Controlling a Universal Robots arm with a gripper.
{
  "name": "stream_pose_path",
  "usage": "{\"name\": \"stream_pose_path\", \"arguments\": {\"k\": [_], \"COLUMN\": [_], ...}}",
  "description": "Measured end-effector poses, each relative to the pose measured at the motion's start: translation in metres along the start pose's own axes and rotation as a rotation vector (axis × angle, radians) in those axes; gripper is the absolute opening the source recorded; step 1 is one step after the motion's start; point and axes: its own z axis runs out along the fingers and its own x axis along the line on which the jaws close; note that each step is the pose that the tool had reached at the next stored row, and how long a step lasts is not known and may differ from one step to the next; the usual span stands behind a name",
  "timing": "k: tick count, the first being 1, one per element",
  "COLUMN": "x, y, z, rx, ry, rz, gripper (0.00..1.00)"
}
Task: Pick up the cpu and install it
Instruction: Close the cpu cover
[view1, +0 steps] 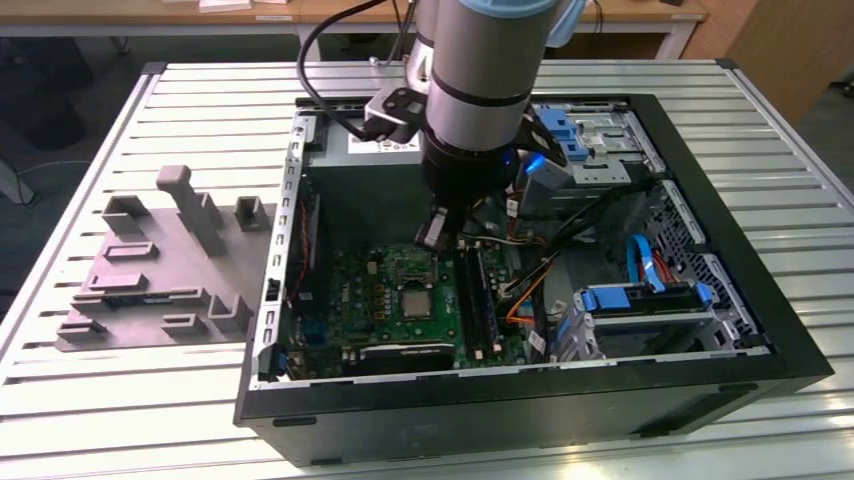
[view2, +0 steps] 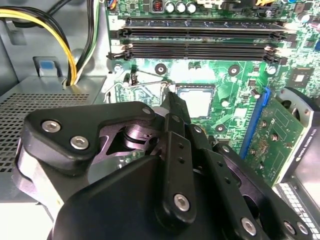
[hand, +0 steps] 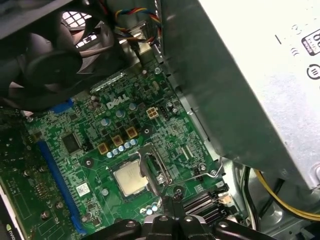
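I have the tool poised just above the socket on the motherboard, jaws together and carrying nothing. The cpu already lies in its socket below the tool tip; the socket frame still stands open.

the computer case lies open on the slatted tabletop, so the way onto the motherboard is from above. the cpu sits in its socket with open board around it, the socket frame raised along one edge. the pincer hangs just above that spot. hemming the pocket in: the grey box close on one side, a fan, memory slots and loose cables (some yellow).
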Motion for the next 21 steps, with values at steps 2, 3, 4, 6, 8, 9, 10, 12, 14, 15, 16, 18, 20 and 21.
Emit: {"name": "stream_pose_path", "arguments": {"k": [2,3,4,6,8,9,10,12,14,15,16,18,20,21], "x": [0.0014,0.0023,0.0035,0.0055,0.0078,0.0097,0.0120,0.0168,0.0211,0.0226,0.0234,0.0236,0.0237,0.0237], "y": [-0.0005,-0.0009,-0.0013,-0.0020,-0.0027,-0.0030,-0.0032,-0.0034,-0.0036,-0.0036,-0.0035,-0.0035,-0.0034,-0.0034], "z": [0.0000,0.0000,0.0000,0.0001,0.0001,0.0003,0.0003,0.0005,0.0007,0.0008,0.0008,0.0008,0.0008,0.0008], "rx": [0.0001,0.0002,0.0002,0.0002,0.0002,0.0004,0.0006,0.0011,0.0015,0.0017,0.0017,0.0018,0.0018,0.0018], "ry": [0.0003,0.0003,0.0004,0.0004,0.0005,0.0003,0.0004,0.0004,0.0003,0.0002,0.0003,0.0003,0.0003,0.0004], "rz": [-0.001,-0.002,-0.002,-0.003,-0.005,-0.006,-0.007,-0.009,-0.011,-0.012,-0.013,-0.014,-0.014,-0.014], "gripper": [0.11,0.11,0.11,0.11,0.11,0.11,0.11,0.11,0.11,0.11,0.11,0.11,0.11,0.11]}}
